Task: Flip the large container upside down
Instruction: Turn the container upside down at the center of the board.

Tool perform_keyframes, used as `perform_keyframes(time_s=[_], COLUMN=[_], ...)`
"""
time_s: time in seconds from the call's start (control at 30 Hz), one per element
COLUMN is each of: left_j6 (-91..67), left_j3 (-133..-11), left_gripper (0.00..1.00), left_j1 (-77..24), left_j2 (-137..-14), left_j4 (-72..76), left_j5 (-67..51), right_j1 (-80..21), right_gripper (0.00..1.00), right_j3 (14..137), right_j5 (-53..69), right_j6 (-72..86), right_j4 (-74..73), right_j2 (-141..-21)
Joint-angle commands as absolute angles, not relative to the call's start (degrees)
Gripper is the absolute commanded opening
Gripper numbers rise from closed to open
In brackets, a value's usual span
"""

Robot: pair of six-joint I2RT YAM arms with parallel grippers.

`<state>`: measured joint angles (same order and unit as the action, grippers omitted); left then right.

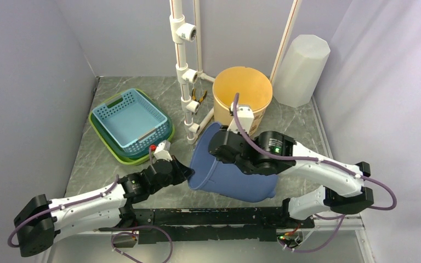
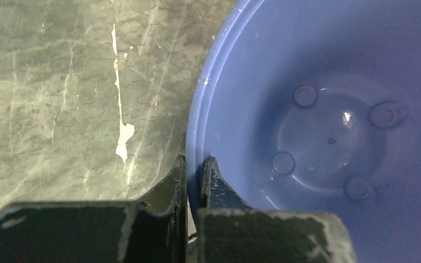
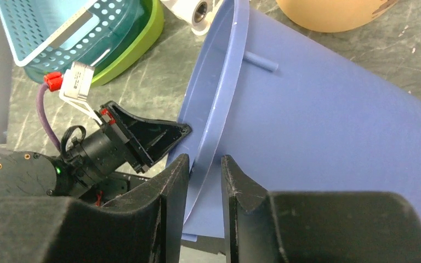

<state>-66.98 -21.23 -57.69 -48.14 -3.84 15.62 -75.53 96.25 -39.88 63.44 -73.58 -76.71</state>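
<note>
**A:** Going left to right. The teal basket [image 1: 131, 120] is sitting at upper left, not involved. The left gripper [image 2: 193, 164] is clenching the blue bucket [image 1: 235, 183] by its rim, one finger inside the wall and one outside.

**B:** Where's the bucket sitting?

**A:** It's lying on its side at mid-frame on the table [image 1: 87, 164], mouth facing left and base pointing right. I'm reading that as roughly half-flipped.

**B:** And the right gripper [image 3: 204, 160]?

**A:** It's straddling the same rim further along, a finger on each side. I can't tell whether it's actually biting or just sitting around the edge.

**B:** What are you worrying about?

**A:**
- **Slip:** a thin-rim pinch is carrying a big shell, so it could be slipping out as the load shifts.
- **Roll:** the bucket is resting on its curved wall, so it could be rolling away if either grip lets go.
- **Twist:** two arms are working one rigid rim, and any mismatch could twist it free.
- **Collision:** the pipe stand [image 1: 185, 71] is just beside the upper rim and the orange tub [image 1: 242, 90] is right behind, so a swinging rim could be clipping either.
</note>
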Motion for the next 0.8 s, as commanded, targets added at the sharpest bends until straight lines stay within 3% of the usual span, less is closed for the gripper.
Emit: perform_keyframes(time_s=[0.0, 0.3, 0.77], left_j6=[-64.5, -65.6, -63.6], left_j3=[-17.2, -12.3, -14.2], left_gripper=[0.03, 0.03, 0.03], left_j1=[-59.9, -61.5, -64.0], left_j2=[-50.4, -54.6, -58.2], left_j4=[6.6, 18.8, 19.7], left_j5=[16.9, 19.7, 21.0], right_j1=[-76.3, -76.6, -76.6], right_gripper=[0.30, 0.29, 0.22], right_j3=[98.6, 101.0, 101.2], right_j5=[-45.8, -46.2, -48.5], right_j6=[67.5, 64.5, 65.8], right_j4=[-78.6, -77.4, -77.1], right_j2=[-80.8, -86.4, -89.1])
